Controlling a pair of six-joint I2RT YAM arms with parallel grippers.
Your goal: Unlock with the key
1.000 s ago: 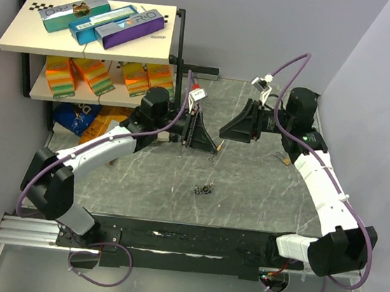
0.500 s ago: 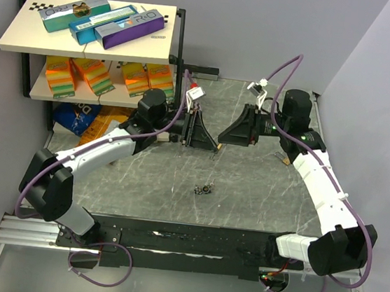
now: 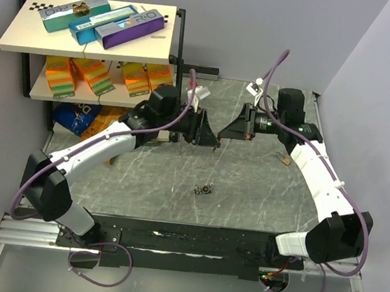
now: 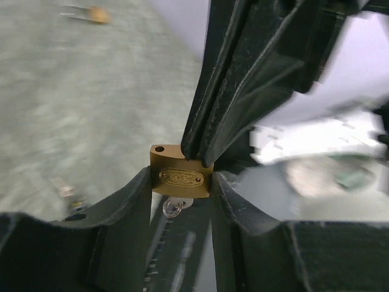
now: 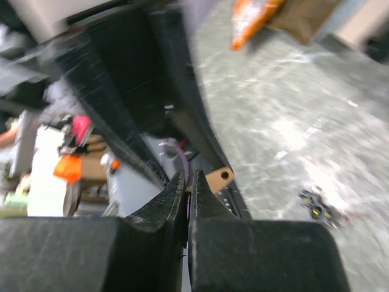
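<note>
My left gripper is shut on a small brass padlock, one finger on each side of its body. A silver key sticks out of the padlock's underside, towards the left wrist camera. My right gripper is shut, and its tips press on the padlock's top edge, beside an empty hole. Whether anything is pinched between them is hidden. In the top view the left gripper and the right gripper meet tip to tip above the table's rear middle.
A small dark cluster of metal pieces lies on the marble table in front of the grippers. A two-tier shelf with boxes stands at the back left, a blue bag below it. A small brass item lies at the right.
The right gripper has closed from half open beside the padlock. The left arm has shifted a little, still holding the padlock.
</note>
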